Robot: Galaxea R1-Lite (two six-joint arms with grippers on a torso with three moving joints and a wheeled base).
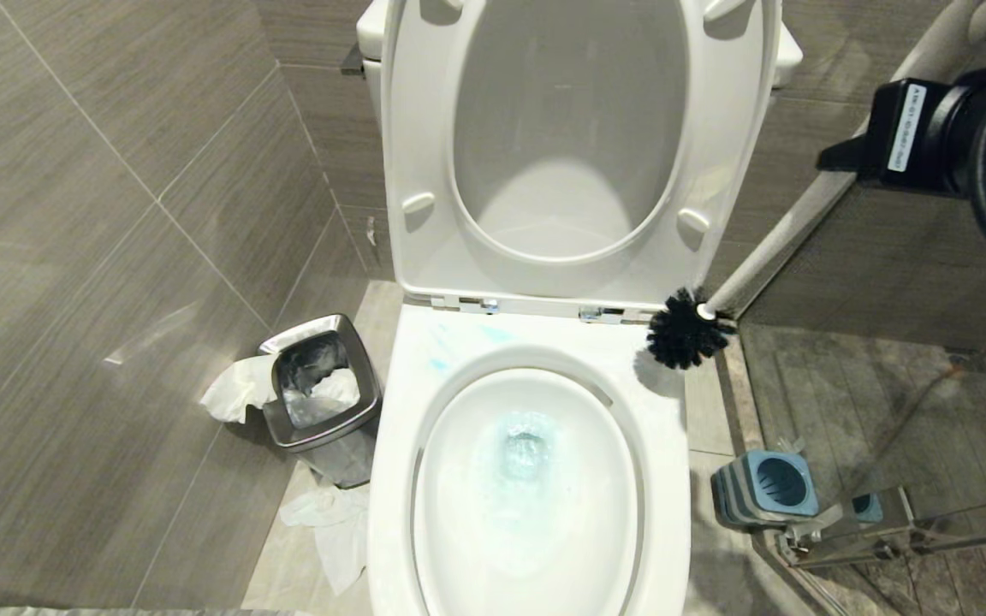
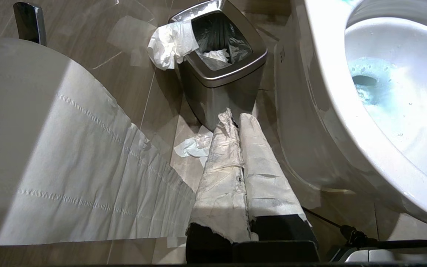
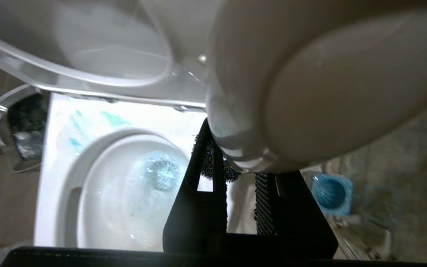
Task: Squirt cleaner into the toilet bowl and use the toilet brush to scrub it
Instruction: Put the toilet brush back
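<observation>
Over the back right corner of the toilet bowl point(image 1: 668, 402), just in front of the hinges, hangs the black bristle head of the toilet brush point(image 1: 686, 329). Its pale handle slants up and away to the right gripper point(image 3: 241, 185), whose jaws are clenched partway along the handle, as the right wrist view shows close up. The cleaner point(image 1: 525, 449) is already in: a turquoise pool at the drain, with a few streaks point(image 1: 442, 351) strayed onto the broad rim at the back left.

So the step in hand, we judge, is carrying the brush back to its holder. We should swing the head outward and down into the blue holder without knocking the raised seat point(image 1: 424, 154) behind it. Then we would seat the bristles there, pressing lightly (a hard shove could twist so long a handle in the grip), and let go.

The left gripper point(image 2: 237, 122) sits low beside the bowl's outer wall, its paper-wrapped jaws pressed together on nothing. The waste bin point(image 1: 322, 385) lies ahead of it and the blue holder point(image 1: 767, 488) stands on the floor to the right.
</observation>
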